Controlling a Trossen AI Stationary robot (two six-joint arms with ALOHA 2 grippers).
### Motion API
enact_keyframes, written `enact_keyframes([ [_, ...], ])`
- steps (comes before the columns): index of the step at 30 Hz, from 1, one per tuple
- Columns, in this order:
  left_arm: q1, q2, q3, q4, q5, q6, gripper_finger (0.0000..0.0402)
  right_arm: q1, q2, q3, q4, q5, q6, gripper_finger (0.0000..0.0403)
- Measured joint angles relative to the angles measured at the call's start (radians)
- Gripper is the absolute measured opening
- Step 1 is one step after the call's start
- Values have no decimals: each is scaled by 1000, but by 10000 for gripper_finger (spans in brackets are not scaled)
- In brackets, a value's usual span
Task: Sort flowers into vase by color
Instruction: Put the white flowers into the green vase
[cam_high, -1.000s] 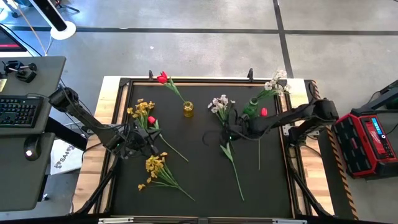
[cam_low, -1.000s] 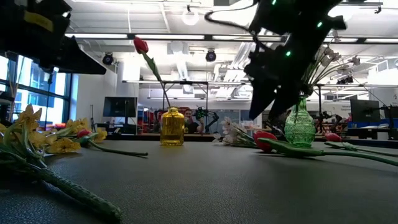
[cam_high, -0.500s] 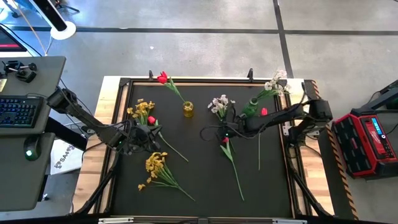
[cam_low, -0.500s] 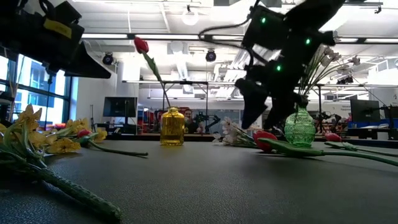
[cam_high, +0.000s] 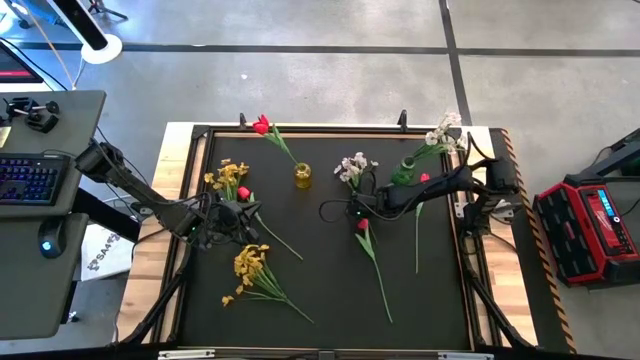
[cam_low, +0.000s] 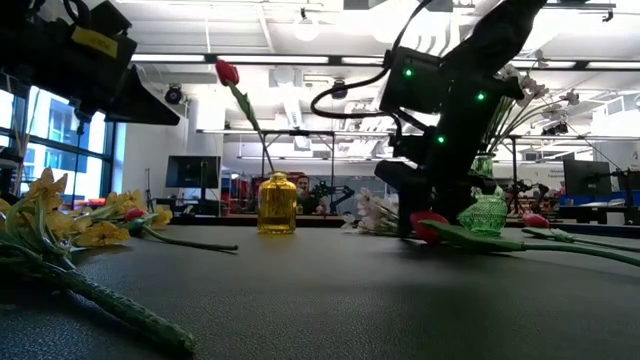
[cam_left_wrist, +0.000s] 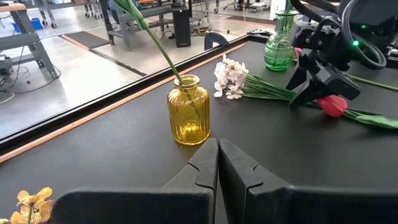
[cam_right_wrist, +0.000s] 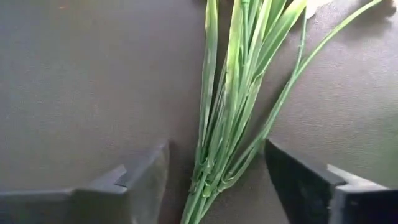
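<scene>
A robotics lab or workshop in an open industrial hall. The black table stands on a bare concrete floor marked with dark lines. Left of the table is a desk with a keyboard; right of it sits a red equipment case. Behind the table, the low view shows a high ceiling with exposed ducts and strip lights, tall windows, a monitor and metal-framed workbenches.
</scene>
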Motion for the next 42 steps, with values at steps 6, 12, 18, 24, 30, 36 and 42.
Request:
enact_keyframes([
  [6,0,0,0,1,1,0,0,0,0,0,1,-18,-7,142],
  [12,0,0,0,2,29,0,0,0,0,-1,-2,-23,-14,80],
  [18,0,0,0,1,35,0,0,1,0,-2,-4,-17,-59,31],
  [24,0,0,0,1,35,0,0,8,-14,-5,-30,20,-102,9],
  [30,0,0,0,3,58,0,0,64,-107,-6,-26,141,-135,4],
  [36,14,4,-1,139,257,156,0,163,-258,-5,7,233,-231,3],
  [42,51,92,0,422,442,442,0,313,-391,-18,146,325,-390,2],
])
